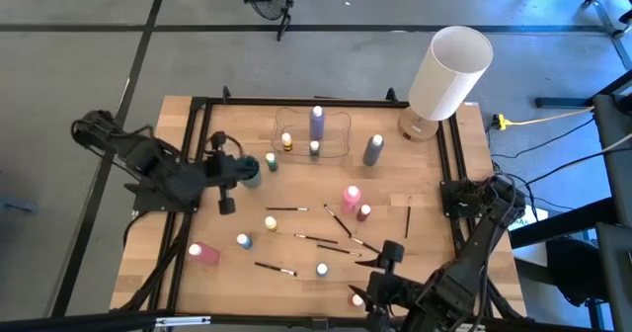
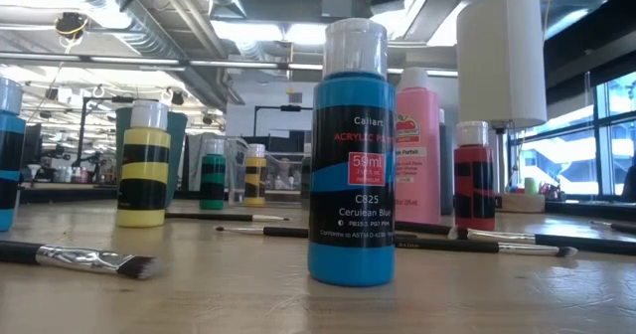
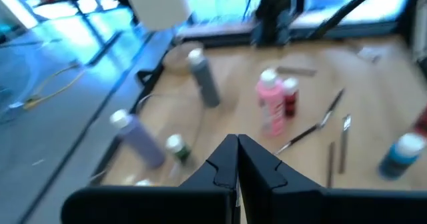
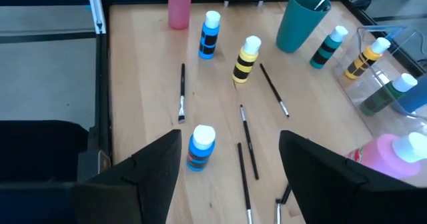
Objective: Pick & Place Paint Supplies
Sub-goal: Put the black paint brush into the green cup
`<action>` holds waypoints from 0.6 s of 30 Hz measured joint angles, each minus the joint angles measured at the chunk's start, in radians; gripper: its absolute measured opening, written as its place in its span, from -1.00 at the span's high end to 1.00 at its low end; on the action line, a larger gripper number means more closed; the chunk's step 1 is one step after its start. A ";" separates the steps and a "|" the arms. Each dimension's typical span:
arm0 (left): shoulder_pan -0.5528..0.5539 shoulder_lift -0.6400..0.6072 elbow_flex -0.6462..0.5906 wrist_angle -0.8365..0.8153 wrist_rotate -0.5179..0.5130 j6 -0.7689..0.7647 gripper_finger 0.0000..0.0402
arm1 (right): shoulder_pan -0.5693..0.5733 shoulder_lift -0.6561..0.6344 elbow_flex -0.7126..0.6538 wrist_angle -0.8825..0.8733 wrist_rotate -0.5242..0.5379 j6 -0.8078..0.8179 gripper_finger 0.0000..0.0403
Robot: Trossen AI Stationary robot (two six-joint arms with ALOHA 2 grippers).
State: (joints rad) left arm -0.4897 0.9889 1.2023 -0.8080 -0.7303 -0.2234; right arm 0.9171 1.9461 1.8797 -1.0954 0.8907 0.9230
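Nearest the low camera stands a small blue plastic paint bottle with a clear cap and a black label (image 2: pixel 351 155), upright on the light wooden table (image 1: pixel 425 223). A dark-handled brush with a grey bristle head (image 2: pixel 75 258) lies flat just beside it.

The remaining supplies are scattered over the table. A pink paint bottle (image 1: pixel 352 197) and a small red one (image 1: pixel 364 212) stand close together near the middle. A yellow-and-black striped bottle (image 4: pixel 245 59) and a further blue bottle (image 4: pixel 209 35) stand toward the left side. Several thin brushes (image 1: pixel 339 219) lie loose between them. At the far side, a clear plastic tray (image 1: pixel 342 120) holds a purple bottle (image 1: pixel 316 121) and some small bottles. A grey bottle (image 1: pixel 373 149) stands just outside it. In my judgement the tray is the collection point, and most items are not yet placed.

The right gripper (image 4: pixel 230 167) hovers well above the near edge with its fingers partly open and empty. A white-capped blue bottle (image 4: pixel 201 147) shows between them, so it appears to be lined up for a grasp.

The left gripper (image 3: pixel 237 159) hangs above the left side with its fingers pressed together, holding nothing. It is beside a teal plastic cup (image 4: pixel 300 20) and is moving.

A tall white cylindrical lamp (image 1: pixel 449 72) stands at the far right corner and is no part of the task.
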 joint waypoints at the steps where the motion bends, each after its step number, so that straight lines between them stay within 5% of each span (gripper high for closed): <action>1: 0.010 -0.043 -0.055 0.064 0.028 0.020 0.99 | -0.002 0.000 0.000 0.000 0.000 0.000 -0.27; 13: 0.158 -0.425 -0.527 0.574 0.393 0.190 0.99 | -0.009 0.000 0.000 0.000 0.004 -0.015 -0.27; 18: 0.211 -0.507 -0.649 0.713 0.414 0.249 0.99 | -0.009 0.000 0.000 -0.005 0.004 -0.015 -0.27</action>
State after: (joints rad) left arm -0.2783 0.4817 0.5530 -0.0954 -0.3164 0.0261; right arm 0.9085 1.9461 1.8797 -1.1004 0.8951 0.9077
